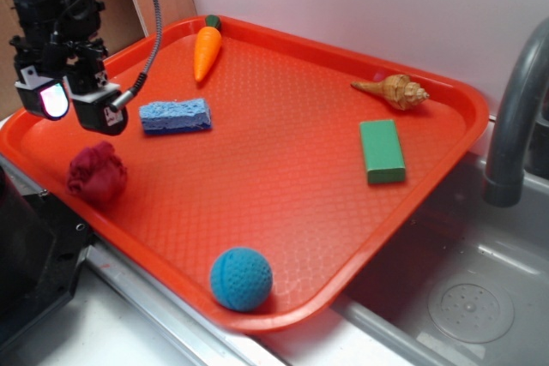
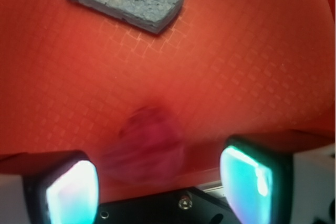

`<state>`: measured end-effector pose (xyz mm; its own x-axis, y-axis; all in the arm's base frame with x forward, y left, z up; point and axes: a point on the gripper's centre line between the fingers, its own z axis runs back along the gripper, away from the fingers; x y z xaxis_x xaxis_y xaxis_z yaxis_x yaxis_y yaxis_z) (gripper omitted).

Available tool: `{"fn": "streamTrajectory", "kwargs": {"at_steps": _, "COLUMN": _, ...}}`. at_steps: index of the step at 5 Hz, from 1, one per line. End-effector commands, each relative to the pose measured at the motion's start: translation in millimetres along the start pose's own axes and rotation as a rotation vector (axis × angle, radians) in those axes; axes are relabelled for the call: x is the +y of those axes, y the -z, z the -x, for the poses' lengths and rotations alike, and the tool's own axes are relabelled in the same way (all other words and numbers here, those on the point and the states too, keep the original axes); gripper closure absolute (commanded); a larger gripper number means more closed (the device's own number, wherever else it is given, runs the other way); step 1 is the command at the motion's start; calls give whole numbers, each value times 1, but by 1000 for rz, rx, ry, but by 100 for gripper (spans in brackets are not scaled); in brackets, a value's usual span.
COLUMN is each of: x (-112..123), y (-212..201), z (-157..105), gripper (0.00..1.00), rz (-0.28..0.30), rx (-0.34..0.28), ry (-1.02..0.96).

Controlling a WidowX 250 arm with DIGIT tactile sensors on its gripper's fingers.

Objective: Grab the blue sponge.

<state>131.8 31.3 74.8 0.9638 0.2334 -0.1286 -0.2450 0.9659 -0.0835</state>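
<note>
Approach step: hand spread wide, empty, hovering above tray. Move it over blue sponge, then descend.

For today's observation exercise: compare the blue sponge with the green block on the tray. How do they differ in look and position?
The blue sponge is pale blue with a rough, porous surface; the green block is smooth, solid green. The sponge lies toward the tray's left side, close to the open gripper; the block lies toward the right side, below the seashell. The sponge's long side runs left to right in the exterior view; the block's runs roughly top to bottom. Both are flat rectangular pieces of similar size.
</note>
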Motion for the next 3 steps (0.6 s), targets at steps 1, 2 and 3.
{"fn": "streamTrajectory", "kwargs": {"at_steps": 1, "x": 8, "y": -12, "z": -26, "gripper": 0, "rz": -49, "rx": -86, "ry": 162}}
{"fn": "streamTrajectory", "kwargs": {"at_steps": 2, "x": 1, "y": -9, "z": -40, "gripper": 0, "rz": -85, "rx": -167, "ry": 364}}
{"fn": "streamTrajectory", "kwargs": {"at_steps": 3, "x": 0, "y": 1, "z": -57, "gripper": 0, "rz": -109, "rx": -216, "ry": 467}}
